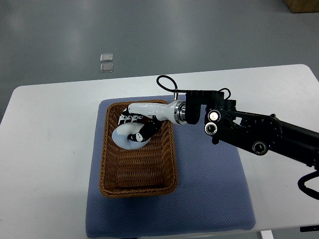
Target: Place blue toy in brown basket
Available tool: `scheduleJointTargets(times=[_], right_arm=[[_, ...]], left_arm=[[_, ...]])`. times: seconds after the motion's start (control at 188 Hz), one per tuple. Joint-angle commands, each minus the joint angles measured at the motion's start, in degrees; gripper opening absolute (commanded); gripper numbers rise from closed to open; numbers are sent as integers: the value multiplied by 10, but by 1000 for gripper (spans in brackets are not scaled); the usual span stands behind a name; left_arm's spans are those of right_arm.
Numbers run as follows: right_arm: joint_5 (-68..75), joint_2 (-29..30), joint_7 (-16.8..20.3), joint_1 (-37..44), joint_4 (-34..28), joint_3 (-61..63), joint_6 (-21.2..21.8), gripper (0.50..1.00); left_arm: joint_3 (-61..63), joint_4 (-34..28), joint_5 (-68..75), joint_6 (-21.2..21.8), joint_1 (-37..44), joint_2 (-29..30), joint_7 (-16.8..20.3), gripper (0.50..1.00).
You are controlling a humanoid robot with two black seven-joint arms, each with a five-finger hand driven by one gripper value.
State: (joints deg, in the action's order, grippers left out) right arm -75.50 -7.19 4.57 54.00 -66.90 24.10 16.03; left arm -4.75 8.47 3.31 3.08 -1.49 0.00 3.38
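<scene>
A pale blue toy (pixel 124 137) is inside the far end of the brown wicker basket (pixel 138 180). My right hand (pixel 141 125) reaches in from the right over the basket's far right rim. Its white fingers (pixel 130 119) and dark thumb are curled around the toy, holding it low over the basket floor. I cannot tell whether the toy touches the floor of the basket. The near half of the basket holds nothing. The left arm does not show.
The basket stands on a blue mat (pixel 209 194) on a white table (pixel 50 149). The right arm's black forearm (pixel 259 132) crosses the mat's far right corner. Two small clear pieces (pixel 106 62) lie on the grey floor beyond the table.
</scene>
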Motion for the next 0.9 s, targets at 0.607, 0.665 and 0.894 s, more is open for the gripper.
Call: scheduleJointTargets(times=[0.607,0.665,0.894], right_arm=[[12,-5,-3,-7,0,39,-6,868],[13,-7,-10,-8,0,62,-6,893],[37,2,-28,-42,22,159,-30,893]], left_arm=[[0,1,0,0,0,0,0,1000],[0,1,-1,0,0,0,0,1000],[0,1,-1,0,0,0,0,1000]])
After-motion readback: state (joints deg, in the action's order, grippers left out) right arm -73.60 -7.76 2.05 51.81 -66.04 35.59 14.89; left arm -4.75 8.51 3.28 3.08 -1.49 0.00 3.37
